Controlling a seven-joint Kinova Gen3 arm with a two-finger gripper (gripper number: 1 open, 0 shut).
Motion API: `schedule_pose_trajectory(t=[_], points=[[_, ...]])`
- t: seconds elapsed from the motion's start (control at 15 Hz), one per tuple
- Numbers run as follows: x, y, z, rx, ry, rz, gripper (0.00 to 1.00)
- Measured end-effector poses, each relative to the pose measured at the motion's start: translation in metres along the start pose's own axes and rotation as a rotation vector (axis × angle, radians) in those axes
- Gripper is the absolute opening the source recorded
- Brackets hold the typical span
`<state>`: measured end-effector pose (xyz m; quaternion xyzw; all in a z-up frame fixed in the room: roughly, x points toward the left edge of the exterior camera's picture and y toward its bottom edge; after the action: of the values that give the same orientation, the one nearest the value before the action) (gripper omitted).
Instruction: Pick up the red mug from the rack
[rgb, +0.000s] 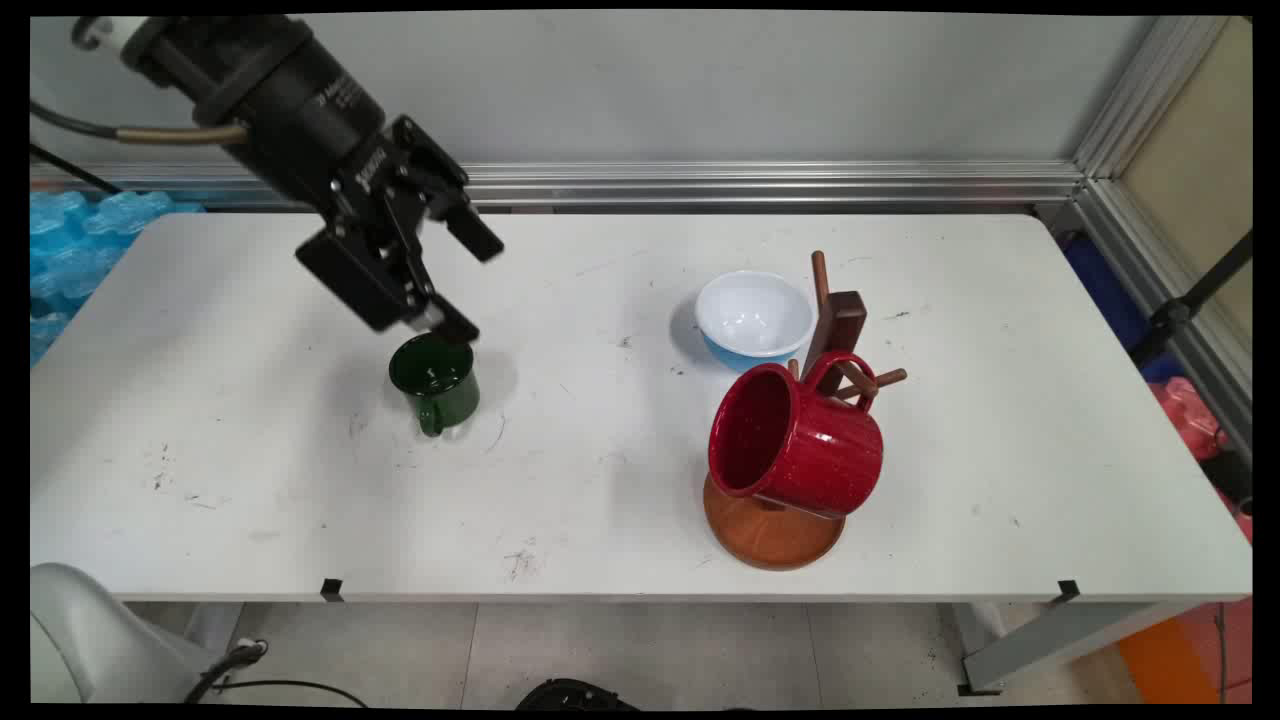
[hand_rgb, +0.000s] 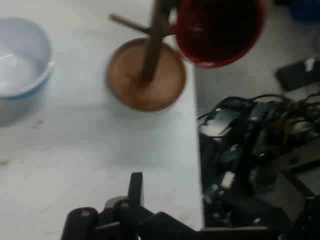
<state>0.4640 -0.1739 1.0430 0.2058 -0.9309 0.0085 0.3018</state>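
The gripper (rgb: 465, 285) hangs open just above the far rim of the green mug (rgb: 436, 383), one finger near its mouth. Well to the right, a red mug (rgb: 795, 436) hangs on the wooden mug tree (rgb: 775, 525), with the white bowl (rgb: 754, 316) just beyond.

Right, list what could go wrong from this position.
1. The open gripper hangs tilted just above the green mug, its lower finger close to the rim; coming down like this could tip or shove the mug.
2. The red mug hangs by its handle from a peg of the wooden mug tree, which stands close to the table's near edge; a knock might send either off.
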Motion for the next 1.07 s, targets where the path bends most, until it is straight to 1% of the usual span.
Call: schedule_pose_trajectory(t=[0.13, 0.4, 0.67, 1.07], points=[[0.006, 0.016, 0.008, -0.034, 0.013, -0.026, 1.0], [0.02, 0.041, 0.029, -0.082, 0.034, -0.072, 1.0], [0.032, 0.057, 0.052, -0.112, 0.048, -0.101, 1.0], [0.049, 0.072, 0.085, -0.144, 0.072, -0.119, 1.0]])
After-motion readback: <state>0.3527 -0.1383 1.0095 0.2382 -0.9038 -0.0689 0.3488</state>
